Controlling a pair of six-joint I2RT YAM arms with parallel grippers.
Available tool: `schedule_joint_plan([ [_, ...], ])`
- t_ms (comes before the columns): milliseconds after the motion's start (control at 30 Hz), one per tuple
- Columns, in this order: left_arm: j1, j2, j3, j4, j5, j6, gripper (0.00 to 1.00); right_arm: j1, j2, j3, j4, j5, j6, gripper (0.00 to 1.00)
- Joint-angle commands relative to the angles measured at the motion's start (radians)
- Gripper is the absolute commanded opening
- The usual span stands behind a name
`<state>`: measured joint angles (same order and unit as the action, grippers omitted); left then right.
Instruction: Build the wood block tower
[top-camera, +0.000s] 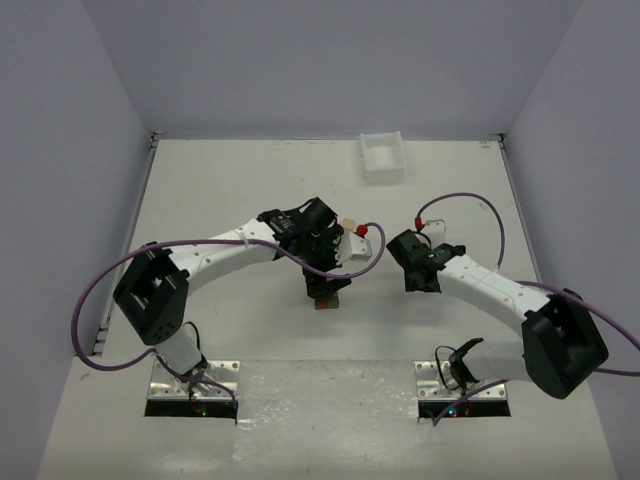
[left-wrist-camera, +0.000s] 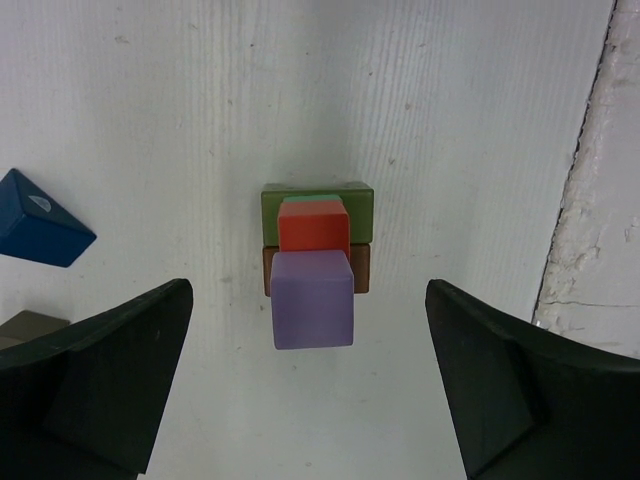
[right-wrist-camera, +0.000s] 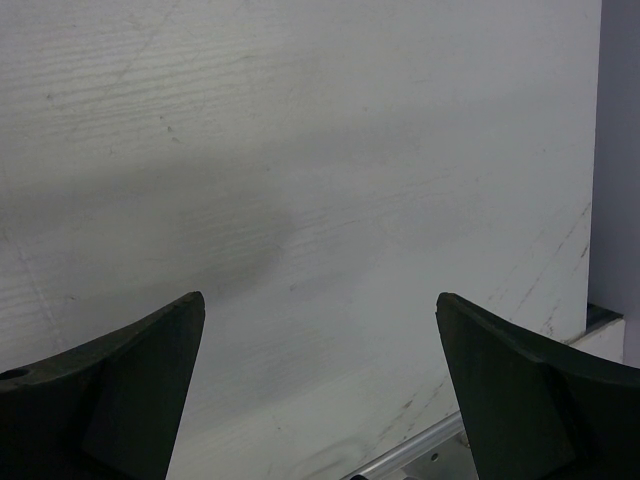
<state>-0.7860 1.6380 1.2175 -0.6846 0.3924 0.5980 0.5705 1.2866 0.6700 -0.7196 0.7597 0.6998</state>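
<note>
The tower (left-wrist-camera: 312, 298) stands straight under my left gripper (left-wrist-camera: 308, 290). It has a purple cube on top, a red-orange block (left-wrist-camera: 313, 228) below that, and green (left-wrist-camera: 355, 198) and brown (left-wrist-camera: 361, 268) bars at the bottom. The left gripper is open, one finger (left-wrist-camera: 120, 370) on each side of the purple cube, well apart from it and touching nothing. A blue roof-shaped block (left-wrist-camera: 40, 232) lies on the table to the left, with an olive block (left-wrist-camera: 28, 324) nearer. In the top view the left gripper (top-camera: 323, 268) covers most of the tower (top-camera: 327, 300). My right gripper (right-wrist-camera: 318, 298) is open over bare table.
A white plastic tray (top-camera: 382, 156) sits at the back of the table. The right gripper (top-camera: 410, 265) hovers to the right of the tower. Purple cables loop off both arms. A metal rail (right-wrist-camera: 440, 448) and the table edge show low in the right wrist view.
</note>
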Motion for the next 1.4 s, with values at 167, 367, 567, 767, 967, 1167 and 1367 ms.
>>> schedule_joint_plan([
  [167,0.052,-0.120,0.053,0.167,-0.060,-0.090,1.00,-0.005,-0.014,0.041,-0.008,0.020,0.003,0.99],
  [367,0.220,-0.176,0.076,0.341,-0.119,-0.363,1.00,-0.006,-0.059,0.026,-0.007,0.004,0.003,0.99],
  [567,0.260,-0.161,0.035,0.487,-0.461,-0.537,1.00,-0.006,-0.075,0.022,-0.007,-0.012,0.007,0.99],
  [767,0.286,-0.087,-0.012,0.517,-0.551,-0.627,1.00,-0.004,-0.081,0.014,-0.007,-0.010,0.013,0.99],
  [967,0.309,0.030,0.008,0.516,-0.563,-0.628,1.00,-0.006,-0.097,0.010,-0.013,0.009,0.013,0.99],
  [1167,0.337,0.143,0.038,0.494,-0.486,-0.632,0.99,-0.005,-0.104,0.008,-0.027,0.020,0.019,0.99],
  [1367,0.341,0.193,0.034,0.479,-0.437,-0.630,0.93,-0.004,-0.104,0.010,-0.033,0.029,0.020,0.99],
])
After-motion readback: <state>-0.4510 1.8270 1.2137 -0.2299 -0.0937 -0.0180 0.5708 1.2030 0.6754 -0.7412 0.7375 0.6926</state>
